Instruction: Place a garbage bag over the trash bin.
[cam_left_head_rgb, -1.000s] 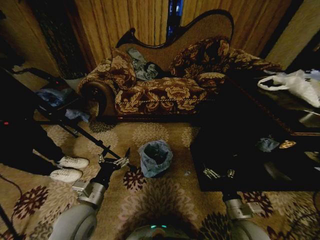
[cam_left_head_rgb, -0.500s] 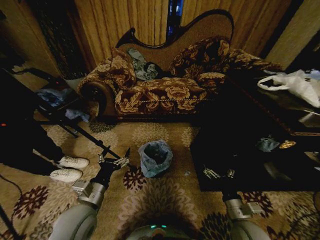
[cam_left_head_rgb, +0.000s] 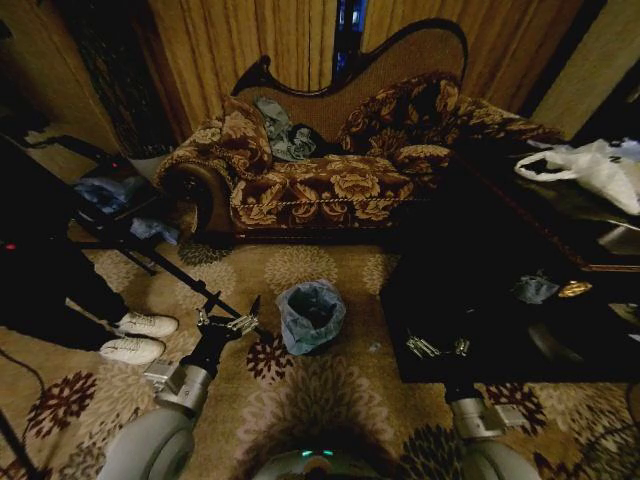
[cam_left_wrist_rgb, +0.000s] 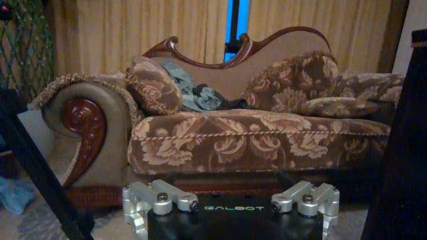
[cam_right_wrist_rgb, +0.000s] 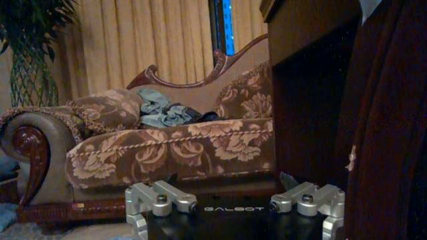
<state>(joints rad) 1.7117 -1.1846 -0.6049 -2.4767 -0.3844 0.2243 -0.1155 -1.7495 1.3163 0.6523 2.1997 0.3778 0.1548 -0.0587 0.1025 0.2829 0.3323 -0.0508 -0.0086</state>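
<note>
Trash bin (cam_left_head_rgb: 309, 322) stands upright on the patterned carpet (cam_left_head_rgb: 300, 400), in front of the floral sofa (cam_left_head_rgb: 320, 185). Garbage bag (cam_left_head_rgb: 312, 297), light blue and wrinkled, lines the bin with its edge draped over the rim. Left hand (cam_left_head_rgb: 227, 316) hovers high over the carpet just left of the bin, not touching it, fingers spread open and holding nothing. Right hand (cam_left_head_rgb: 437, 347) sits to the right of the bin, clear of the edge of the dark tabletop (cam_left_head_rgb: 520, 330); fingers spread apart, nothing between them. A white plastic bag (cam_left_head_rgb: 590, 165) lies on the tabletop well right of the bin. Crumpled blue-grey cloth (cam_left_wrist_rgb: 190, 92) rests on the sofa seat.
</note>
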